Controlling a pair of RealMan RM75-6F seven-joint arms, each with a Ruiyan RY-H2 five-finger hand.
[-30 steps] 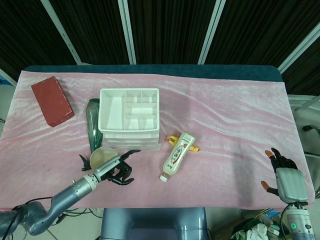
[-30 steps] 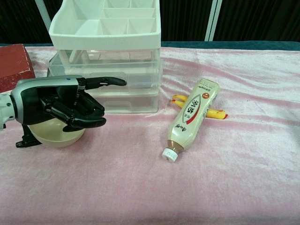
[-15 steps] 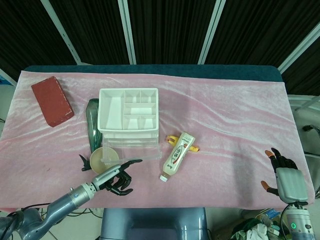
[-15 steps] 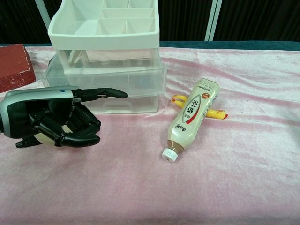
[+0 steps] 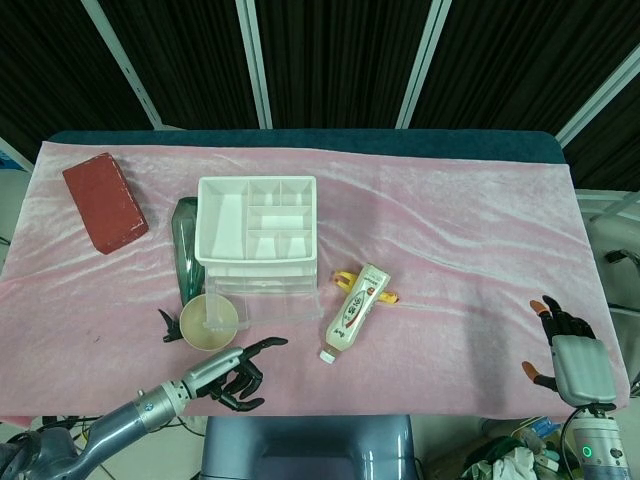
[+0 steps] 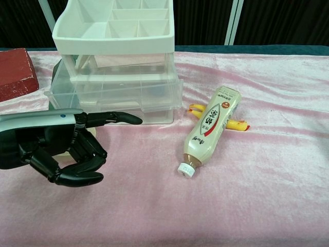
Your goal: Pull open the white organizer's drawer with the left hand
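The white organizer [image 5: 258, 222] [image 6: 115, 31] stands left of the table's middle. Its upper clear drawer [image 5: 265, 302] [image 6: 117, 91] sticks out toward the front edge. My left hand [image 5: 232, 365] [image 6: 54, 150] lies in front of the drawer, low over the cloth. One finger [image 6: 115, 118] points straight out just in front of the drawer's front lip, clear of it. The other fingers are curled in on nothing. My right hand [image 5: 563, 342] hangs at the front right corner with fingers apart and nothing in it.
A beige bowl [image 5: 208, 322] sits by the drawer's left corner, a green bottle [image 5: 185, 245] lies along the organizer's left side, and a red brick [image 5: 104, 201] [image 6: 15, 72] lies far left. A cream bottle [image 5: 357, 308] [image 6: 212, 127] lies over a yellow item [image 6: 237, 124] right of the organizer.
The clear drawer has slid out toward the front edge as my left hand drew back toward me. The right hand has stayed still.
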